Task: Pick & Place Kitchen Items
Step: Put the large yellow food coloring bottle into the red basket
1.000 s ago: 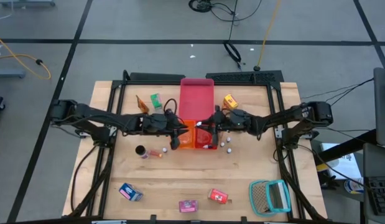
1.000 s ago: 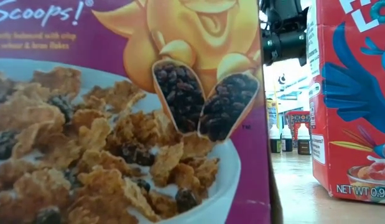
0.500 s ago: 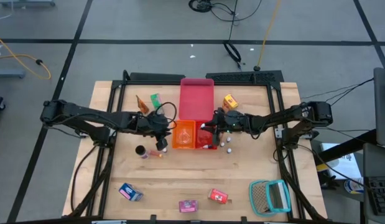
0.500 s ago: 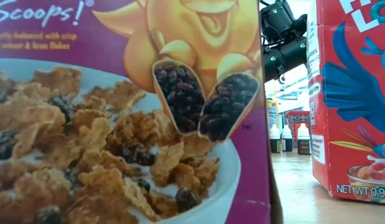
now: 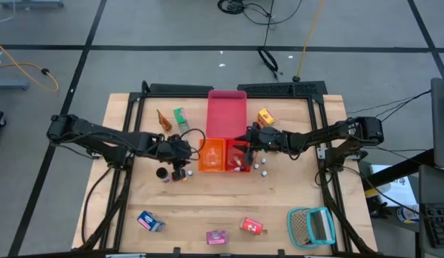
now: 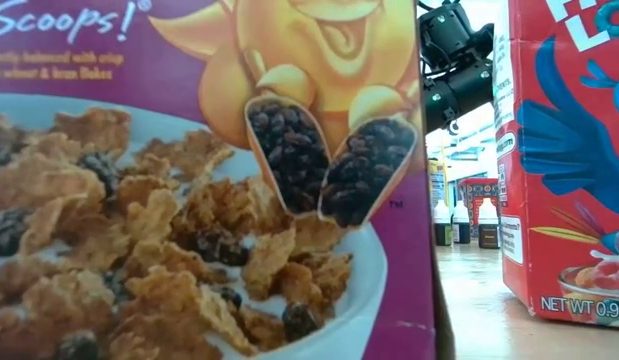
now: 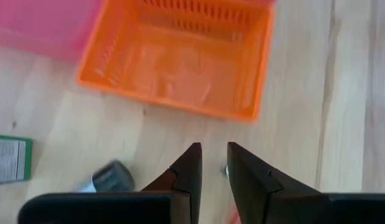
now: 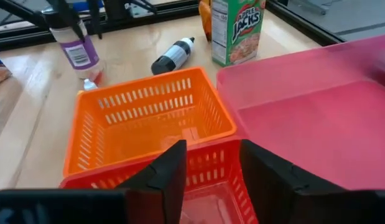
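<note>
My left gripper (image 5: 184, 165) hovers just left of the orange basket (image 5: 213, 156), its fingers (image 7: 191, 168) a narrow gap apart with only bare wood between them. Close by stand a dark-capped jar (image 8: 75, 48) and a small red item (image 5: 180, 175). A dark bottle (image 7: 108, 177) lies between the gripper and the green box (image 5: 180, 117). My right gripper (image 8: 211, 168) hangs open over the red basket (image 8: 204, 186), touching nothing. Farther off lie a cone (image 5: 163, 120), a yellow box (image 5: 265, 117) and small white bottles (image 5: 263, 168).
A pink tray (image 5: 227, 115) lies behind the two baskets. Blue (image 5: 150, 221), pink (image 5: 216, 236) and red (image 5: 252, 226) boxes and a teal mesh basket (image 5: 311, 226) sit near the front edge. Two cereal boxes (image 6: 189, 180) (image 6: 569, 150) block most of the low view.
My left gripper has gone from above the orange basket toward the table's left edge and tipped downward; it now hangs over the wood beside the jar. The orange basket, covered before, now shows whole.
</note>
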Controlling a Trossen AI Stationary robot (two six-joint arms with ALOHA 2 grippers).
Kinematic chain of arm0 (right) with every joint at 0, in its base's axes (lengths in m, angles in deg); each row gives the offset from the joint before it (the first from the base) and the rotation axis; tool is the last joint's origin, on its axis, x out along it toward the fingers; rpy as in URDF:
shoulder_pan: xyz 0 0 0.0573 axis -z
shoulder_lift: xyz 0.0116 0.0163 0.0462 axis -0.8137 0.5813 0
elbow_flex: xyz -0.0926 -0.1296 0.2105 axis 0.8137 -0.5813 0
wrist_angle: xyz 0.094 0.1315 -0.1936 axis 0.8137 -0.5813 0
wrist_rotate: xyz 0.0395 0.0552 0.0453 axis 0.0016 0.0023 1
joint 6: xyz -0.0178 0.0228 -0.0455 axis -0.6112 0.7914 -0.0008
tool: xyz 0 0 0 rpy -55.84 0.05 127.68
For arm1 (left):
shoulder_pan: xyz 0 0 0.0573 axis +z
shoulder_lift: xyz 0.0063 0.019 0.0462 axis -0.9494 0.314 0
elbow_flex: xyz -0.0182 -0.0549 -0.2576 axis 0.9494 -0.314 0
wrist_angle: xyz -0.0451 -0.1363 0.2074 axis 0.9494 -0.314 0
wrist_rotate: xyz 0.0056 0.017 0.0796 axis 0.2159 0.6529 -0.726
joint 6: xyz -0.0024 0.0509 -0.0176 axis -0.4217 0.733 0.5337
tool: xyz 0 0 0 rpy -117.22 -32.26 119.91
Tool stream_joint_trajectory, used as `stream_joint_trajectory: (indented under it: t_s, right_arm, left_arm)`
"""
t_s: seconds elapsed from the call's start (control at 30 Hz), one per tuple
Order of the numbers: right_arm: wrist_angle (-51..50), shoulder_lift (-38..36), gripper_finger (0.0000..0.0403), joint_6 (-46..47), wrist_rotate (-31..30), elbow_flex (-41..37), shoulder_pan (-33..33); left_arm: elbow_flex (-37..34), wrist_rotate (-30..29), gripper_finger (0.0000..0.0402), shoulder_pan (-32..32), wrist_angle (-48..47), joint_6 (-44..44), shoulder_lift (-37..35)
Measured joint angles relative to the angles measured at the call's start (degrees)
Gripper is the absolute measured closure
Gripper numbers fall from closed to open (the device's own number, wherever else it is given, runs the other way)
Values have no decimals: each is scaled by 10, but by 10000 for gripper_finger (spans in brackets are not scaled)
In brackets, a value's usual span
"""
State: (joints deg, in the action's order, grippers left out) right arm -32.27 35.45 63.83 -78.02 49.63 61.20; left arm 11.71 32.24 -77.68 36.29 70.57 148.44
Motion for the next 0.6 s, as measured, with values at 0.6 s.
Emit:
stream_joint_trajectory:
  t_s: [0.6]
  right_arm:
    - [30, 0, 247, 0, 3, 0, 0]
  left_arm:
    - [0, 46, 324, -80, -54, -13, 0]
